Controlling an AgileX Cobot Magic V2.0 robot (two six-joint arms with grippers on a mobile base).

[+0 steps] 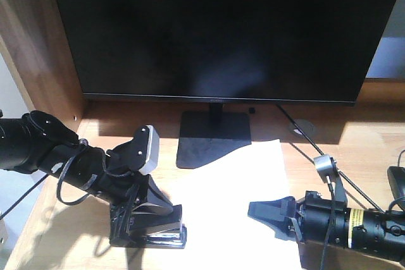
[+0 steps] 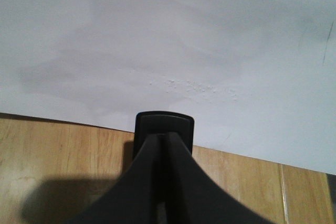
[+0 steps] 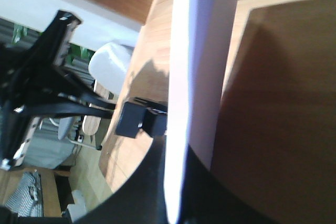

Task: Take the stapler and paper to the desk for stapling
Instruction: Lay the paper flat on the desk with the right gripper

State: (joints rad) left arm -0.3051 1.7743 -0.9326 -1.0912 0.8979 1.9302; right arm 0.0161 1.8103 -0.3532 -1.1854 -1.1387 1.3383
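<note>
The stapler is being held on the counter near its front edge by the left claw. The jaws are narrowed onto it, and the arm is reaching in low from the left. The paper is lying just beside the stapler and is being pinched by the right claw. A yellow label on that arm is too small to be read. A monitor is standing behind.

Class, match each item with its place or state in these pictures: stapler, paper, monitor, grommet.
Items:
1. stapler
2. paper
3. monitor
4. grommet

Places or states:
A. dark screen, standing at the back of the desk
B. clamped in the left pincer
C. round, set into the desk top
D. edge held by the right pincer

Pairs: 1-B, 2-D, 3-A, 4-C.
</note>
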